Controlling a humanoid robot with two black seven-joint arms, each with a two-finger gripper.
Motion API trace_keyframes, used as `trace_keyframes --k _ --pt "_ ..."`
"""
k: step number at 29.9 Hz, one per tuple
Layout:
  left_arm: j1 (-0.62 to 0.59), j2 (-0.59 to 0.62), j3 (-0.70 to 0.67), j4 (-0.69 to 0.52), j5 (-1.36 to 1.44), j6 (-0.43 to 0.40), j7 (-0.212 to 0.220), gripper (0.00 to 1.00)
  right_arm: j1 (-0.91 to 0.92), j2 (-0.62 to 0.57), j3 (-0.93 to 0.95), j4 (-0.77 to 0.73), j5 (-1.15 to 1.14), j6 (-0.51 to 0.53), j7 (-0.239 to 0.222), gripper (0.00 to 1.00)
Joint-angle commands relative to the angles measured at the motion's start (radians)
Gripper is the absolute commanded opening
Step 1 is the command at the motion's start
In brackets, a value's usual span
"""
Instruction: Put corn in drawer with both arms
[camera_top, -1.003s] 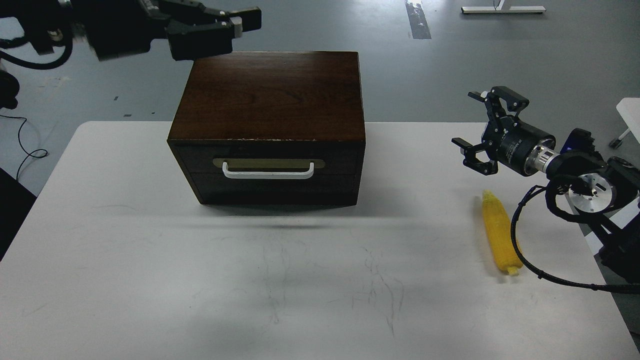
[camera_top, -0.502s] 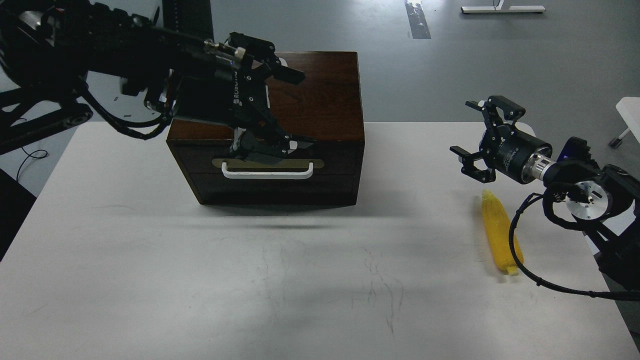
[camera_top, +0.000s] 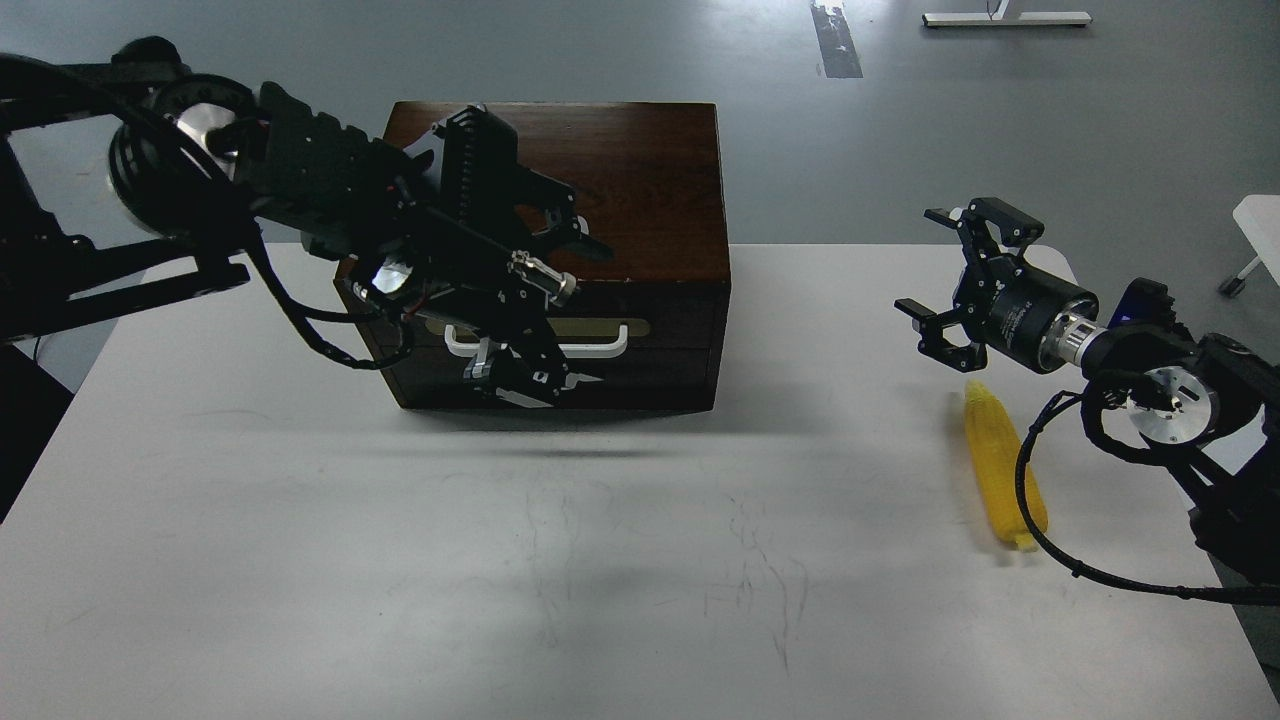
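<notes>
The yellow corn (camera_top: 998, 465) lies on the white table at the right, pointing away from me. The drawer (camera_top: 670, 335) of the dark brown wooden box (camera_top: 630, 180) is shut; its white bar handle (camera_top: 600, 349) is partly covered. My left gripper (camera_top: 562, 315) is open in front of the drawer front, one finger above the handle and one below it. My right gripper (camera_top: 925, 262) is open and empty, hovering just beyond the corn's far tip, apart from it.
The white table (camera_top: 300, 520) carries the box at its back middle. My right arm's black cable (camera_top: 1030, 500) loops over the corn's near part. Grey floor lies beyond the table's far edge.
My left arm has swung down from above the box's back left corner to the drawer front, its gripper now around the handle's height. My right gripper has shifted slightly left and down.
</notes>
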Motion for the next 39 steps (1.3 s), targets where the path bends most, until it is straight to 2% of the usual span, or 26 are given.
trace_keyframes --k 1,4,8,20,30,39 --pt "0.011 -0.028 0.037 0.053 0.001 0.0 0.0 0.98 0.0 -0.003 -0.002 0.0 0.0 0.0 0.0 1.0" --pt "0.024 -0.086 0.047 0.134 0.003 0.0 0.0 0.98 0.0 -0.003 -0.002 0.0 0.0 0.0 0.0 1.0" --pt "0.043 -0.122 0.051 0.173 0.007 0.0 0.0 0.98 0.0 -0.003 -0.003 0.0 0.0 0.0 0.0 1.0" --pt "0.061 -0.14 0.103 0.177 0.009 -0.001 0.0 0.98 0.0 0.002 -0.002 -0.004 0.0 0.0 0.0 1.0" --pt "0.103 -0.143 0.104 0.265 0.009 -0.001 0.0 0.98 0.0 0.002 0.0 -0.004 0.0 0.0 0.0 1.0" --pt "0.1 -0.159 0.15 0.26 0.012 -0.001 0.0 0.98 0.0 0.0 0.001 -0.004 0.0 0.0 0.0 1.0"
